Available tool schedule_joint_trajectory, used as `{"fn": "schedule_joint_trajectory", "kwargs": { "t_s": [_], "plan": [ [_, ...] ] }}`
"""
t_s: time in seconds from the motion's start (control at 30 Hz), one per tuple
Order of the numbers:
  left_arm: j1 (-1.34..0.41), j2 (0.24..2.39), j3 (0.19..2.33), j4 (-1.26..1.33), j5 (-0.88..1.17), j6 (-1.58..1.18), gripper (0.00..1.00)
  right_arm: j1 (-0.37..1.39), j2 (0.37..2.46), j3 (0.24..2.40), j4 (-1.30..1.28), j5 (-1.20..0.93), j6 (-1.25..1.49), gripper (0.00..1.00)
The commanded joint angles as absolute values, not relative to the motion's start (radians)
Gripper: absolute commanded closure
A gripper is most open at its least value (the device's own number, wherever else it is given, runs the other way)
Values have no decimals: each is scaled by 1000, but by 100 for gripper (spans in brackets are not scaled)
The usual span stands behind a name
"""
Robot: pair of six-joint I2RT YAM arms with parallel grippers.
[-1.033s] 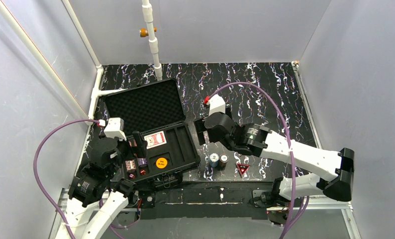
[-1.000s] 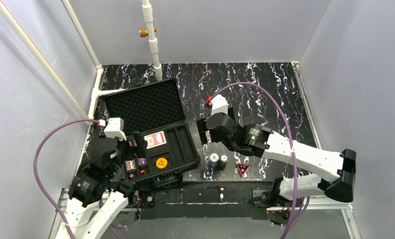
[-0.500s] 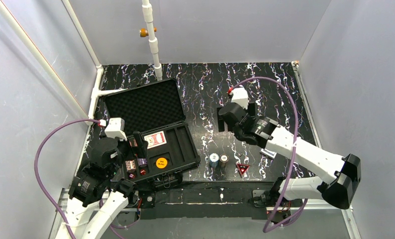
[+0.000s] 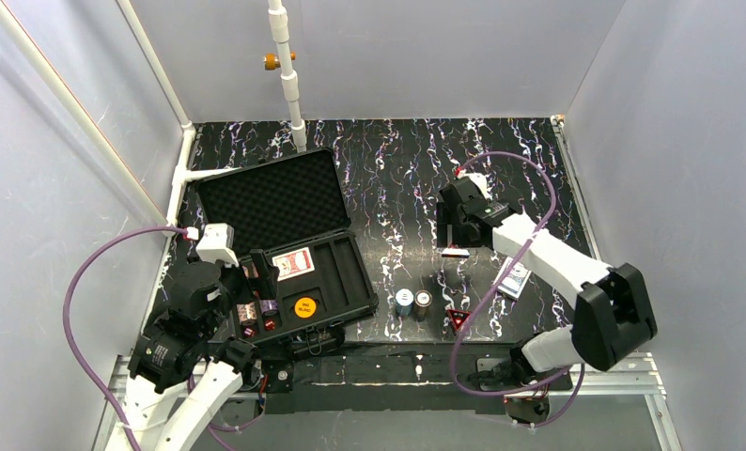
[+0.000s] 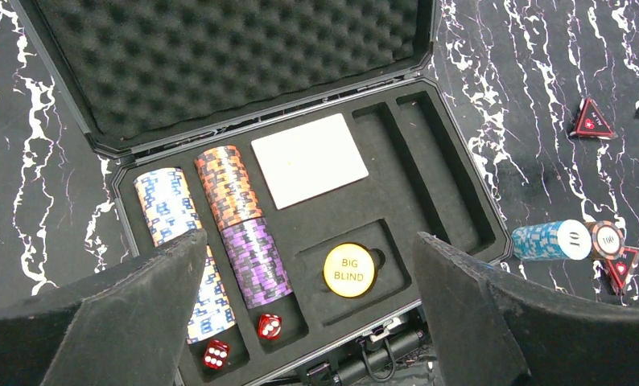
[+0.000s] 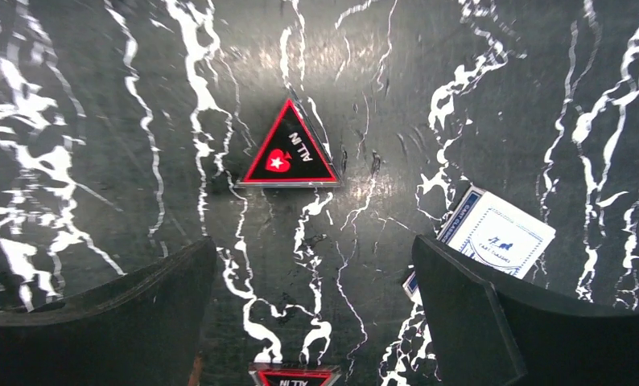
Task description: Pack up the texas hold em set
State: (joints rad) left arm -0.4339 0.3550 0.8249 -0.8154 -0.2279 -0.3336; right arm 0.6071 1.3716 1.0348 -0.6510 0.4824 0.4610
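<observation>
**Right arm moves toward the loose blue deck, case part packed**

The black case (image 4: 343, 268) lies open at the table's left, foam lid back. Its tray holds 3 chip stacks (image 5: 229, 186), a red deck (image 4: 294, 264), a Big Blind disc (image 5: 348, 270) and 2 red dice (image 5: 270, 326); 2 long slots on its right side are bare. The left gripper (image 5: 308, 241) hovers above the tray, fingers wide, holding nothing. Out on the table lie a blue deck (image 6: 501, 240), 2 loose stacks (image 4: 404, 302) and 2 red triangles (image 6: 290, 157). The right gripper (image 6: 312, 245) hangs above them, fingers wide and empty, 1 triangle framed between them.

The step in hand looks like collecting the blue deck. The next move carries on right, past the triangle, to the deck.

Pale grey walls (image 4: 397, 56) enclose a black tabletop (image 4: 538, 160) veined with white, and a white pipe (image 4: 289, 89) rises at the rear.
</observation>
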Motion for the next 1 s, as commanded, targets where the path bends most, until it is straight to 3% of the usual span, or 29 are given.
{"fn": "schedule_joint_trajectory", "kwargs": {
  "t_s": [0.0, 0.3, 0.77, 0.97],
  "plan": [
    [-428, 352, 813, -812, -238, -330, 2, 551, 1429, 1009, -587, 358, 419, 2],
    [-428, 353, 810, -807, -234, -327, 2, 407, 1440, 961, -575, 383, 442, 1],
    [-428, 341, 805, -803, -229, -324, 2, 215, 1281, 854, -627, 545, 664, 1],
    [-428, 327, 804, -801, -229, -322, 2, 125, 1241, 776, -573, 487, 682, 2]
  ]
}}
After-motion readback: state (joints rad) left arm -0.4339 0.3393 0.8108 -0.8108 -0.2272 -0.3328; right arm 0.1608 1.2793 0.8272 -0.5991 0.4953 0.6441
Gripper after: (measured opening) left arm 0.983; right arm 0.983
